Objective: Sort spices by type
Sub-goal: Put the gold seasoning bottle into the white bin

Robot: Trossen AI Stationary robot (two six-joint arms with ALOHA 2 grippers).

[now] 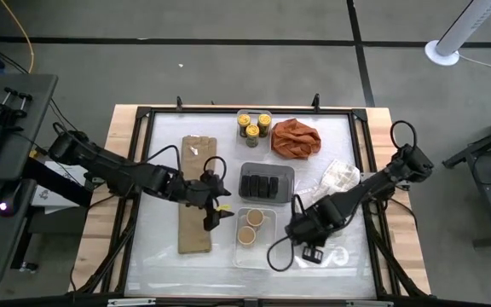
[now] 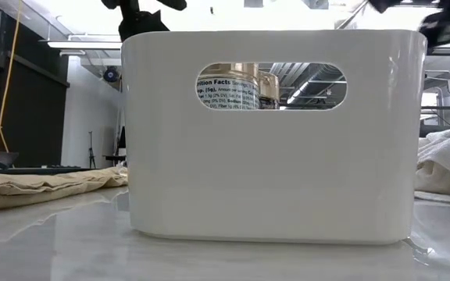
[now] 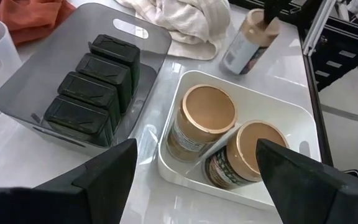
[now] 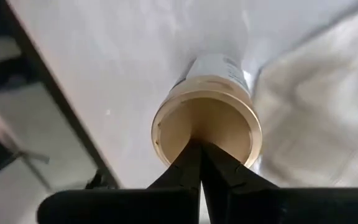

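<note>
Right claw (image 4: 201, 163) shut atop tan-lidded tub (image 4: 207, 127), tub label (image 2: 229, 94) reads "Nutrition Facts"

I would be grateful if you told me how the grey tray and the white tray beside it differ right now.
The grey tray holds four dark rectangular tins in a row; the white tray holds two round tan-topped tubs. Both trays have room left. Both are rounded rectangular trays standing side by side.
</note>
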